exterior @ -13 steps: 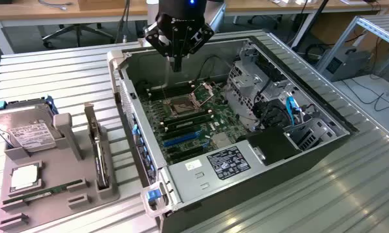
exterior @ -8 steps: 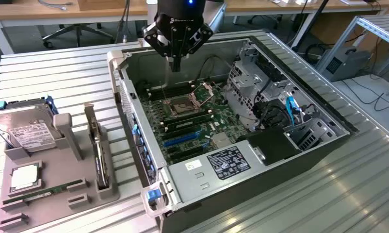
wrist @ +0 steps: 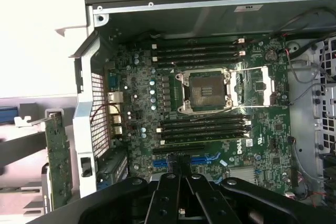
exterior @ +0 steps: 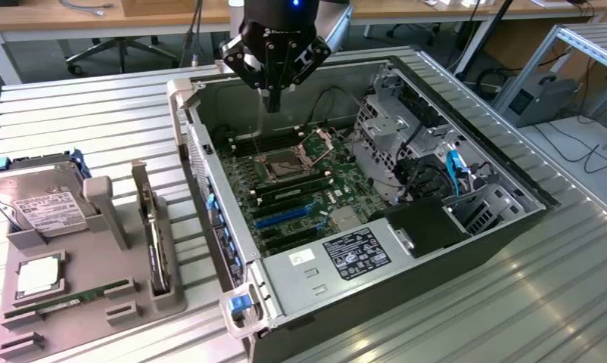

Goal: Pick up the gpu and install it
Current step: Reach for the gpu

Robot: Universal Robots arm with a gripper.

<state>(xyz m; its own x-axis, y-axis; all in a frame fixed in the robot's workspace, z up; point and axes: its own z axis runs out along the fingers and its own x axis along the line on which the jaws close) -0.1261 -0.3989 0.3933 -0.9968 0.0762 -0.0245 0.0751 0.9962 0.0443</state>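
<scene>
"Gpu [exterior: 158,253], where does it sit right now?"

"It's standing on edge in a slot of the grey holder [exterior: 168,304], at the exterior view's left, just beside the open computer case [exterior: 197,151]. In the wrist view the gpu [wrist: 59,156] stands just outside the case wall."

"And the gripper [exterior: 272,106]?"

"It's clenched on nothing. It hangs over the motherboard [exterior: 294,189] inside the case, well apart from the card."

"How will the card handle?"

"Stiff and fairly light, I'd judge, but fragile (thin board, exposed parts). The cooler block on one face may make it lean if it's pinched near an end."

"So where should it be gripped?"

"Probably across the upper edge near the middle, one finger on the cooler and one on the board's back. The silver bracket looks slippery, so I'd avoid it."
</scene>
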